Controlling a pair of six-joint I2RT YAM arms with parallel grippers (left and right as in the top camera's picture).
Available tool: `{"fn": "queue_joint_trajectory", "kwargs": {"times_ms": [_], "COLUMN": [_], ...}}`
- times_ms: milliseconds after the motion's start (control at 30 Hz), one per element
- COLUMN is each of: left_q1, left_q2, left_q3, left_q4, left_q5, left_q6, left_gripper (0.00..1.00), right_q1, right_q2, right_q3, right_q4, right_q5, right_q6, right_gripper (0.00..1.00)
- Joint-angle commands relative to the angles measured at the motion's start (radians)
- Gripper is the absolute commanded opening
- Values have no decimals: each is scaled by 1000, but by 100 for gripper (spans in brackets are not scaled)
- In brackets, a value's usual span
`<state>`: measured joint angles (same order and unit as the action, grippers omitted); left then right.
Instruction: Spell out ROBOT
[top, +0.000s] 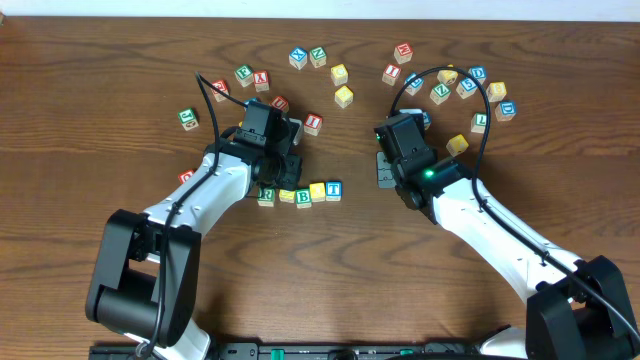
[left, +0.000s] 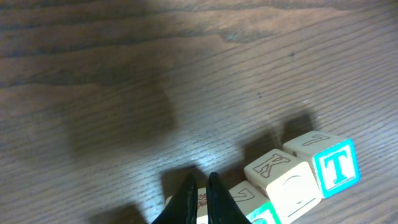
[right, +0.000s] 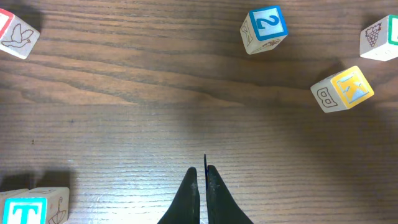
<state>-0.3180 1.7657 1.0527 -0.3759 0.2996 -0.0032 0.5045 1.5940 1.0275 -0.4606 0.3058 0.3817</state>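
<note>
**Handling the letter cubes: light, hard and tightly packed**

The five small wooden letter cubes sit in a short row on the dark wooden counter (top: 100, 120), near the middle and just near of the left arm's wrist. From left to right they are the green-lettered R cube (top: 265, 196), a plain yellow-faced cube (top: 287, 196), the green-lettered B cube (top: 303, 198), a second yellow-faced cube (top: 318, 190) and the blue-lettered T cube (top: 333, 189). Neighbours touch or nearly touch. No O can be read on the yellow tops from overhead.

The left tool (left: 201, 180) has its jaws drawn together at the left part of the row. A sliver of a cube face shows behind them, and nothing is clearly caught between them. The right tool (right: 202, 169) is closed too, empty, and hangs over bare counter to the right of the row.

The cubes are probably light, stiff and hard to damage. Their smooth painted faces may slip or swivel under a corner grip. Because the side faces are blocked by neighbours, any correction is best made by pinching a cube's near and far faces, squarely and low. A nudge could easily shove the whole row out of line.
</note>
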Motion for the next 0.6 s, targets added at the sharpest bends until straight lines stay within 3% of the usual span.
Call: {"fn": "queue_joint_trajectory", "kwargs": {"times_ms": [0, 567], "left_q1": [0, 0], "left_q2": [13, 42], "left_q3": [31, 30], "left_q4": [-11, -50], "left_q5": [-31, -31], "left_q6": [-8, -10], "left_gripper": [8, 8], "right_q1": [-6, -5], "right_q2": [-19, -19], "right_q3": [19, 19], "right_q4": [-4, -4], "right_q5": [2, 2], "right_q6": [6, 7], "right_gripper": [1, 1]}}
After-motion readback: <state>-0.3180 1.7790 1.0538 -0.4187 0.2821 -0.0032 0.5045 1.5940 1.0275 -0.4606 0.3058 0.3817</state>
